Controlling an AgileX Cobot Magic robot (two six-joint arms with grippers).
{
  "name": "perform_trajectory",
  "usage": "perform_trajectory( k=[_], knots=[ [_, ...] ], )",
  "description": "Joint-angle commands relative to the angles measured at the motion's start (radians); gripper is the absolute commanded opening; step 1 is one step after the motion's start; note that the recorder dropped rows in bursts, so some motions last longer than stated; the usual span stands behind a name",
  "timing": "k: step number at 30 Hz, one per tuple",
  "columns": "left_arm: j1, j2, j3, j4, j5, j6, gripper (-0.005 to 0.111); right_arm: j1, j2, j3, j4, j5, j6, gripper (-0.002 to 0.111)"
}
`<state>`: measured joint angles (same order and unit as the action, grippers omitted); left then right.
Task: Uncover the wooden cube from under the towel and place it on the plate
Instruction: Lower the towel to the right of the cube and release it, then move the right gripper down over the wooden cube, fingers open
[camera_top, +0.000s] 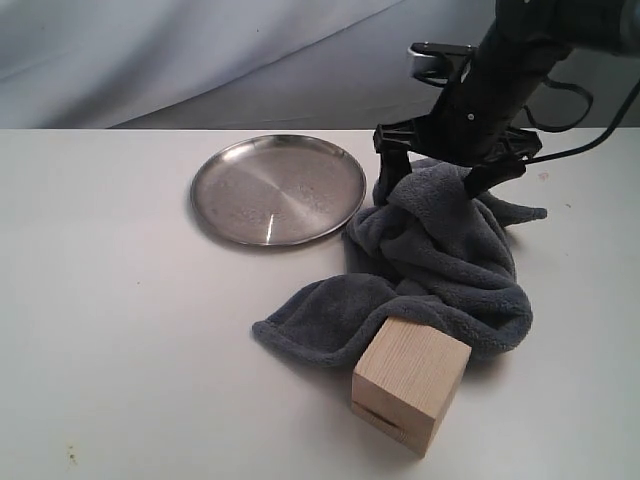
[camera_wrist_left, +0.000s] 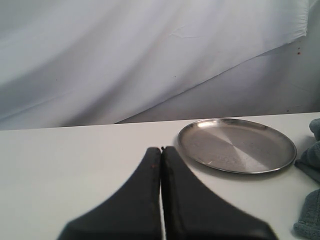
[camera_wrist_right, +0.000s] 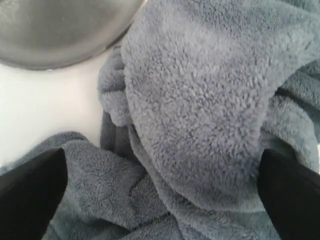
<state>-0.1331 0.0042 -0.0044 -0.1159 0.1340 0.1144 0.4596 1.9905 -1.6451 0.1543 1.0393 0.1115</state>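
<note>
The wooden cube (camera_top: 410, 382) stands uncovered at the front right, its dark slot facing the front; the towel's edge touches its top rear. Behind it the blue-grey towel (camera_top: 440, 265) lies crumpled, its far end close beside the silver plate (camera_top: 278, 190), which holds nothing. My right gripper (camera_top: 435, 175) hangs over the towel's far end, open, its fingers (camera_wrist_right: 30, 195) wide apart on either side of a plush fold of towel (camera_wrist_right: 200, 110); the plate's rim (camera_wrist_right: 60, 30) shows beyond. My left gripper (camera_wrist_left: 161, 149) is shut on nothing, high over the table well short of the plate (camera_wrist_left: 236, 145).
The white table (camera_top: 120, 330) stretches out left of the towel and the cube. A pale draped backdrop (camera_top: 200, 50) hangs behind the table. Cables trail from the right arm (camera_top: 520, 70) at the back right.
</note>
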Motion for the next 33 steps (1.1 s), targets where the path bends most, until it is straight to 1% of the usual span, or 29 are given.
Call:
perform_trajectory(
  k=[1, 6, 11, 16, 21, 26, 30, 33],
  knots=[
    [-0.005, -0.004, 0.004, -0.002, -0.002, -0.003, 0.000, -0.003, -0.012, -0.009, -0.027, 0.090, 0.027, 0.095],
    [-0.005, -0.004, 0.004, -0.002, -0.002, -0.003, 0.000, -0.003, -0.020, -0.009, -0.086, 0.182, 0.048, 0.095],
    [-0.005, -0.004, 0.004, -0.002, -0.002, -0.003, 0.000, 0.016, -0.071, -0.009, -0.108, 0.182, 0.047, 0.094],
    [-0.005, -0.004, 0.004, -0.002, -0.002, -0.003, 0.000, 0.060, -0.151, -0.009, -0.108, 0.182, -0.043, 0.094],
    [-0.005, -0.004, 0.004, -0.002, -0.002, -0.003, 0.000, 0.134, -0.218, -0.009, -0.108, 0.182, -0.175, 0.094],
    [-0.005, -0.004, 0.004, -0.002, -0.002, -0.003, 0.000, 0.204, -0.266, -0.006, -0.108, 0.182, -0.253, 0.094],
    [-0.005, -0.004, 0.004, -0.002, -0.002, -0.003, 0.000, 0.242, -0.304, 0.046, -0.110, 0.182, -0.306, 0.094],
    [-0.005, -0.004, 0.004, -0.002, -0.002, -0.003, 0.000, 0.249, -0.333, 0.111, -0.109, 0.182, -0.308, 0.094]
  ],
)
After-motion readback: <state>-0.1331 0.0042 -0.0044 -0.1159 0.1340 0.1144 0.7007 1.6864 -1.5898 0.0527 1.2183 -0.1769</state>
